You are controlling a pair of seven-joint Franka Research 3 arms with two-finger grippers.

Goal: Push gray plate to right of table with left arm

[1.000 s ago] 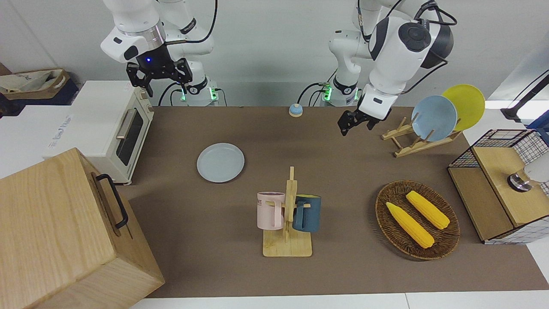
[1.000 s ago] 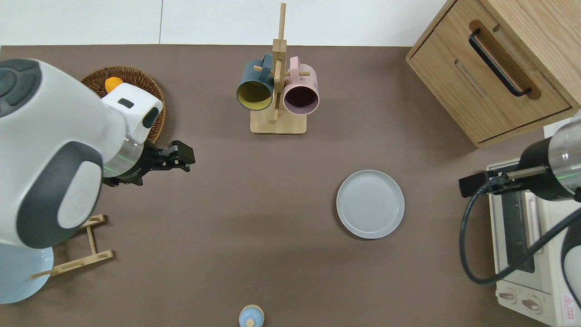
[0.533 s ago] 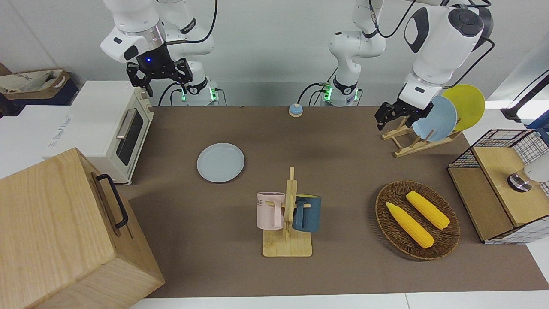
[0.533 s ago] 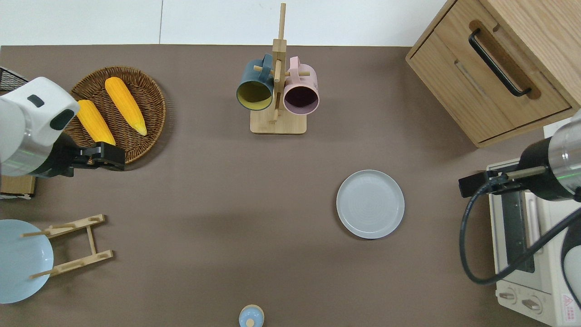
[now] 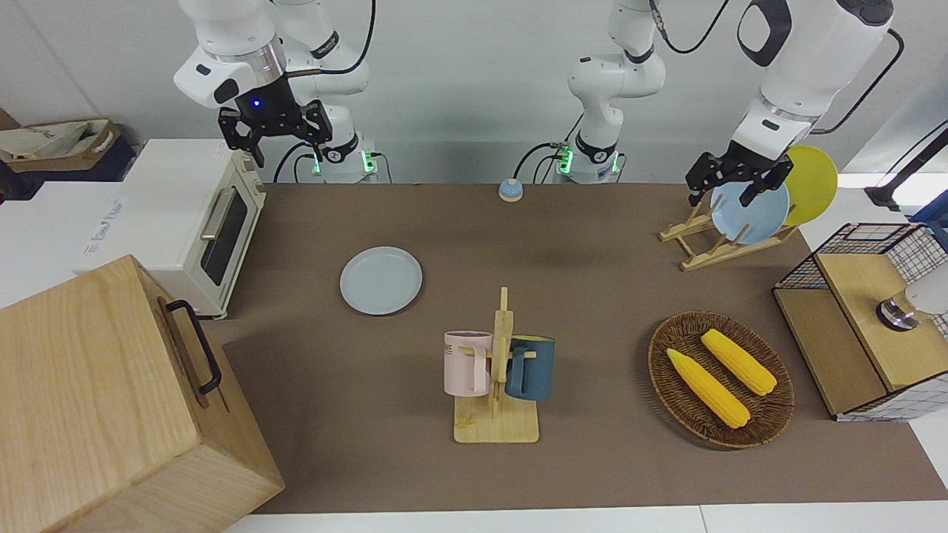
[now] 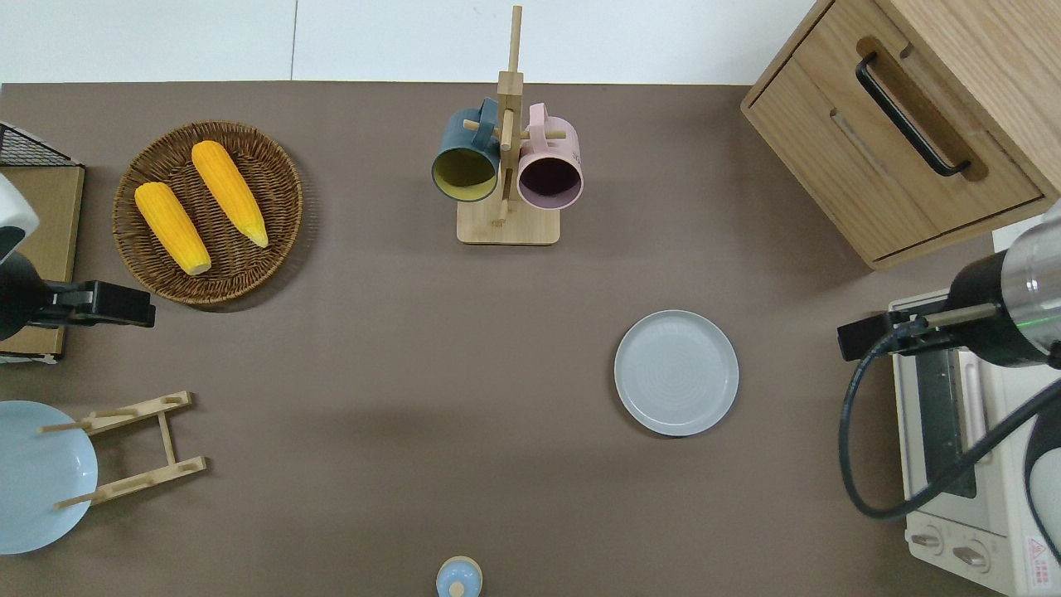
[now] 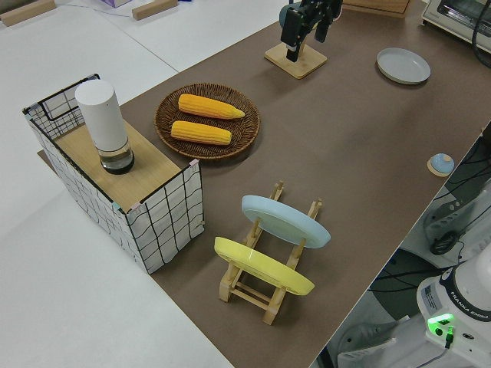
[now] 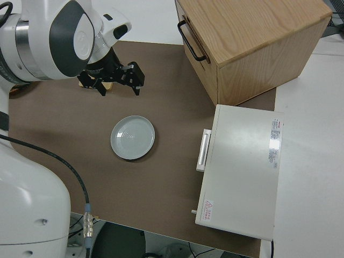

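overhead view shows your left gripper (image 6: 124, 303), fingers spread, well apart from the gray plate (image 6: 676, 372); cross the tabletop (image 6: 398, 398), descend beside its rim.

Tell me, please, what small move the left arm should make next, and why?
Probably draw the left tool up to a rest pose. The gray plate already lies toward the right arm's end of the table, beside the toaster oven. The open tool touches nothing.
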